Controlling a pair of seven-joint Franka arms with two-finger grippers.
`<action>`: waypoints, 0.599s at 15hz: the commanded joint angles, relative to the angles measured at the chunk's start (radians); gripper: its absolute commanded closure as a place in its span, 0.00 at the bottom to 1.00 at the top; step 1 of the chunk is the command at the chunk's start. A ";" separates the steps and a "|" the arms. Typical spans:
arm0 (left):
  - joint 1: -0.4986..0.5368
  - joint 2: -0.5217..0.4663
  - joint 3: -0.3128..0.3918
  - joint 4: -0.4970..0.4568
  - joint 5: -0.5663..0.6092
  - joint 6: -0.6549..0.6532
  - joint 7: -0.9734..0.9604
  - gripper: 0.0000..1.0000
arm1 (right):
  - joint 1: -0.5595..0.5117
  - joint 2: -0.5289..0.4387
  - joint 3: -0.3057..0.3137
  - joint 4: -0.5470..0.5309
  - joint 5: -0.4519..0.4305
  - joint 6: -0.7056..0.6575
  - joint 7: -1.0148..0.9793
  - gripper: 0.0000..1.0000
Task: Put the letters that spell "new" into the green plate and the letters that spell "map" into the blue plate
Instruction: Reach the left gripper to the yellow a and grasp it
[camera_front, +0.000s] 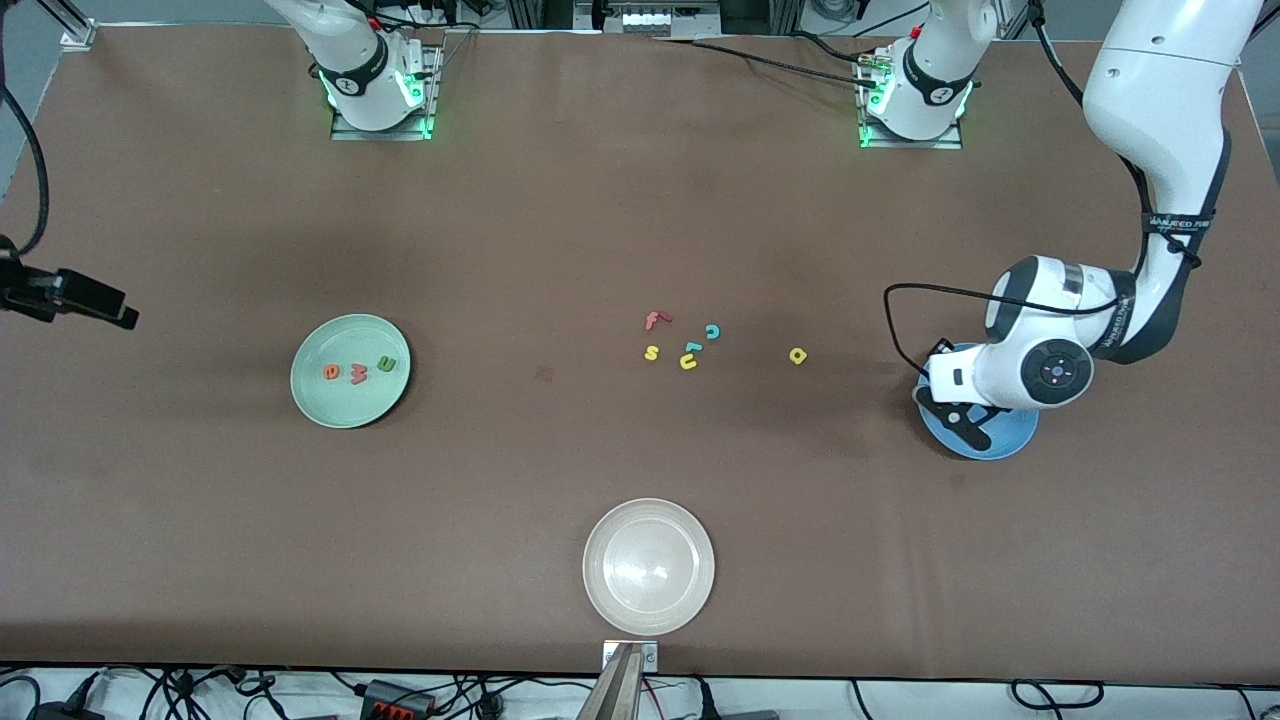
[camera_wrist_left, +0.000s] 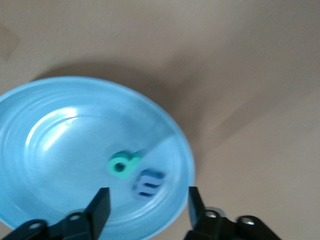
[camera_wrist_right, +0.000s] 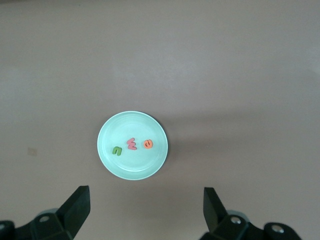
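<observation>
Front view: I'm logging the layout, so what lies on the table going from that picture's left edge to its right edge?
green plate with orange e, red w, green n → cream-white plate → yellow a → blue plate, under the left gripper. The loose cluster of letters overlaps the cream-white plate's span, so it is left out.

Broad brown table (camera_front: 560, 200) under even light, tangled black cables (camera_front: 250, 690) along its white near edge.
</observation>
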 joint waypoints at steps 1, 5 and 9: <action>0.006 -0.037 -0.094 -0.004 -0.036 -0.059 -0.191 0.00 | -0.009 -0.044 0.034 -0.028 -0.073 -0.010 -0.022 0.00; -0.004 -0.026 -0.208 -0.011 -0.114 -0.047 -0.545 0.00 | 0.060 -0.046 -0.043 -0.031 -0.098 -0.024 -0.039 0.00; -0.051 0.016 -0.263 -0.066 -0.103 0.100 -0.850 0.00 | 0.055 -0.108 -0.043 -0.121 -0.087 -0.022 -0.040 0.00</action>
